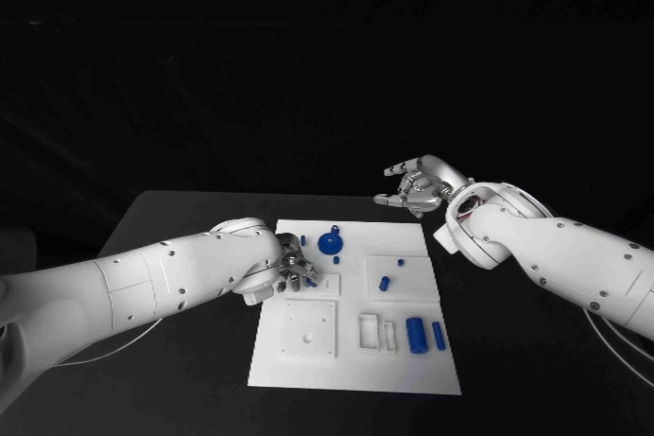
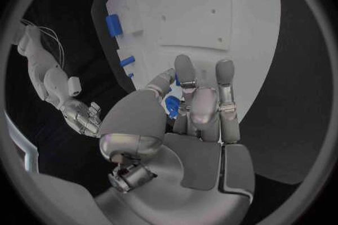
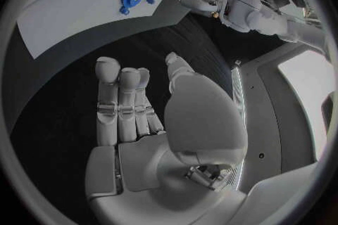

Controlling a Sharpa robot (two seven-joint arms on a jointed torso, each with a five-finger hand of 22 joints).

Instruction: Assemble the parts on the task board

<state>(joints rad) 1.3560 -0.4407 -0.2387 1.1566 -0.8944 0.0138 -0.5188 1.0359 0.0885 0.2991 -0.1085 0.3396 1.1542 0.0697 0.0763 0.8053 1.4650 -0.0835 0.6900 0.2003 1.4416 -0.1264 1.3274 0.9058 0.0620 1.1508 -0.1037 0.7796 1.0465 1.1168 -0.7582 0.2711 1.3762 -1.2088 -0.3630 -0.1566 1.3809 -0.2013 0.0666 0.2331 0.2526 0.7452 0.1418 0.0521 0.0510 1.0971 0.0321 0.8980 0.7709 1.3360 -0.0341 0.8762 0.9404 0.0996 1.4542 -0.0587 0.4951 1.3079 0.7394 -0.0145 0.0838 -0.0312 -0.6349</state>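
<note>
Looking down from the head view, the left hand (image 1: 289, 273) works over the task board (image 1: 357, 360). Its wrist view shows it pinching a small blue part (image 2: 171, 106), likely for seating next. The right hand (image 3: 151, 124) hovers empty, fingers apart, off the board.

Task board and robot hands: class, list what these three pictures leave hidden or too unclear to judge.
1. Head view: the left robot hand covers part of the task board, hiding what lies beneath.
2. Left wrist view: a small blue part sits at the fingers; thumb and fingers hide its shape.
3. Right wrist view: the board's far side is cut off by the circle's rim.
4. Head view: the blue round part is too small to identify.
</note>
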